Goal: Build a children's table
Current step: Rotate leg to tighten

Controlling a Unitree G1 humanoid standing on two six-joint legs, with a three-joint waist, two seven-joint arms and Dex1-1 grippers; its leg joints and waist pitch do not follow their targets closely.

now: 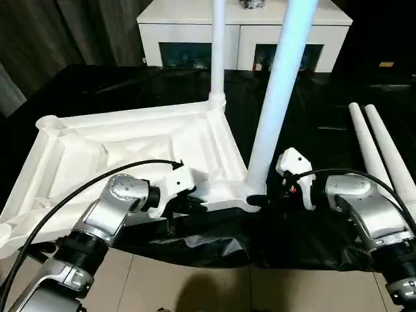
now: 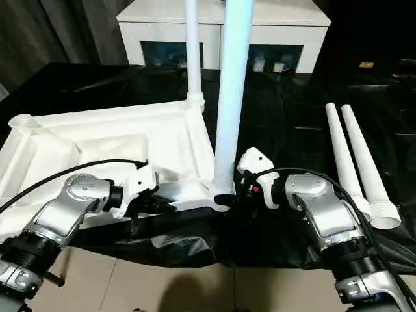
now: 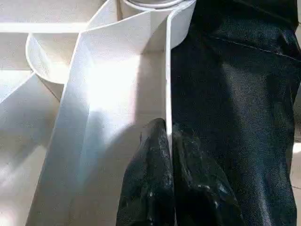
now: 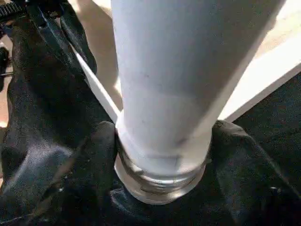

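right tool (image 4: 160, 155) astride leg (image 1: 276, 97) base; left tool (image 3: 169, 141) pinching top (image 1: 130, 146) rim

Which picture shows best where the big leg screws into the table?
The right wrist view: the near leg ends close up, its threaded base between the right gripper's fingers. Both eye views show the leg's lower part standing in its corner socket. The left wrist view shows a socket's rim.

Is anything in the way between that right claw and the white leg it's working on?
Nothing visible. The right gripper already has a black finger on each side of the near leg at its base, where it meets the tabletop's corner socket. The two spare legs lie off to the side on the black table cover.
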